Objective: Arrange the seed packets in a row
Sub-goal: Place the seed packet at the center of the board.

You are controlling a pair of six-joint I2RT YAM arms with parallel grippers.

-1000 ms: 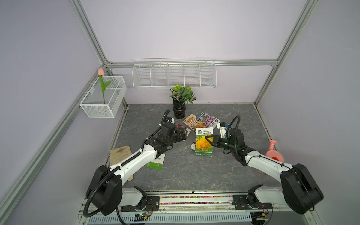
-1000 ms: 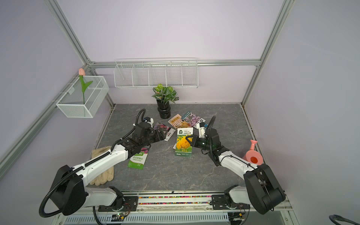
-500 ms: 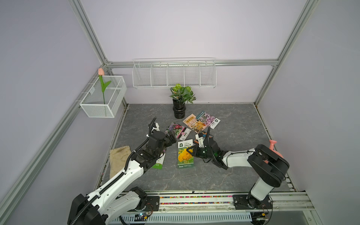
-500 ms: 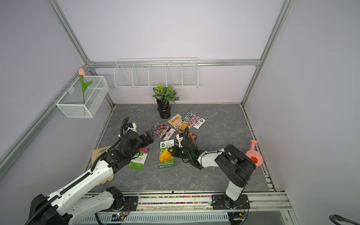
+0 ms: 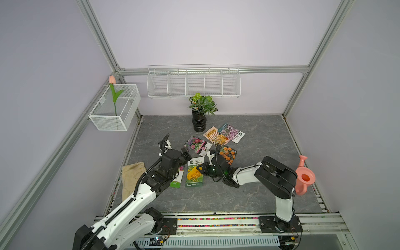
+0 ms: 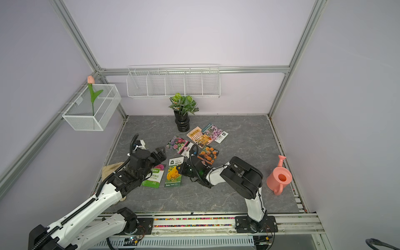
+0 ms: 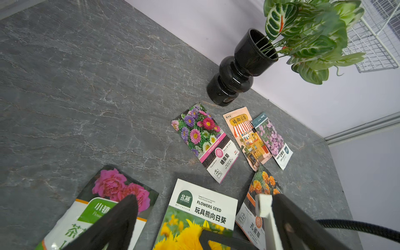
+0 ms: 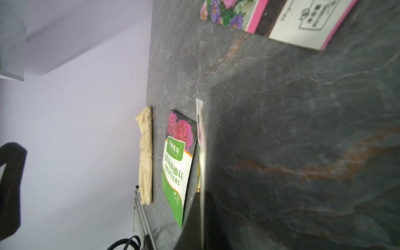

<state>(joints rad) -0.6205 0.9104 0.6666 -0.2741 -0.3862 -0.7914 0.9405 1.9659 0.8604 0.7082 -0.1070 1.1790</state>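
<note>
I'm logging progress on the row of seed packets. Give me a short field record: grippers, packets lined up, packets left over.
left gripper: open, holding nothing
right gripper: shut on the yellow packet
green packet: lies flat, right beside the yellow packet
row so far: green and yellow, side by side
unsorted: mixed pink packet, orange packet, beige packet overlapping the lilac packet
unsorted location: in front of the black vase
yellow packet on the surface: cannot tell
</note>
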